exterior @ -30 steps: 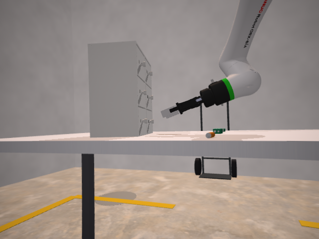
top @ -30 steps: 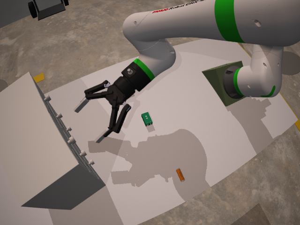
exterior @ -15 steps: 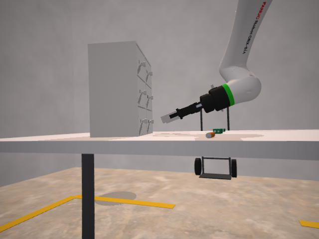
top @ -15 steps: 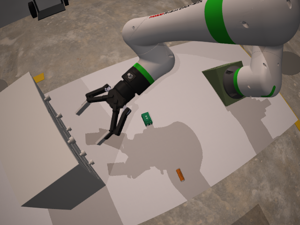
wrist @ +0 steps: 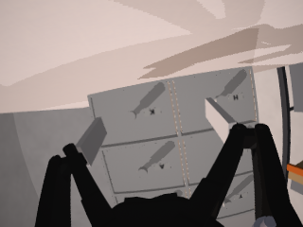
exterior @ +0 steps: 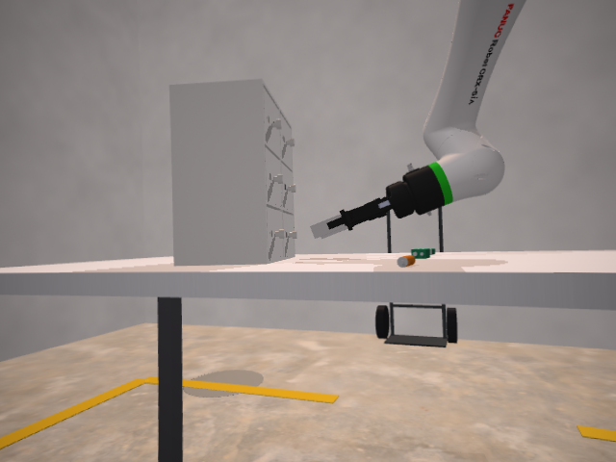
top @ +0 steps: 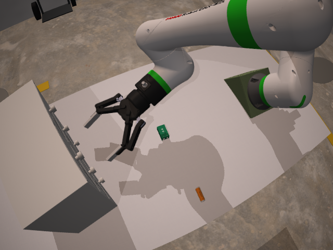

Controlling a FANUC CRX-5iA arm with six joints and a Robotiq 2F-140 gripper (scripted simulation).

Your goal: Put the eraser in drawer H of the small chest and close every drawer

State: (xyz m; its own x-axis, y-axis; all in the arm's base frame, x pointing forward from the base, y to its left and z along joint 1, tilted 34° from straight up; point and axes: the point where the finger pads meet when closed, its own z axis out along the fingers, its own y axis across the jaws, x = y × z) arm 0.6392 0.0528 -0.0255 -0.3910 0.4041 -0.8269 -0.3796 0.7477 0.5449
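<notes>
The small grey chest [top: 40,161] stands at the table's left, its front with several knobs facing the gripper. It also shows in the exterior view [exterior: 223,173] and in the wrist view [wrist: 177,139], with two columns of three drawers, all flush with the front. The letters on them are too small to read. My gripper [top: 105,134] is open and empty. It hovers above the table, pointing at the chest's lower rows, a short way from the front [exterior: 320,228]. I see the eraser in no view.
A green board-like piece [top: 163,132] lies on the table right of the gripper. An orange battery [top: 200,194] lies nearer the front edge. The arm's dark green base [top: 248,91] stands at the right. A hand truck [exterior: 417,322] stands on the floor behind.
</notes>
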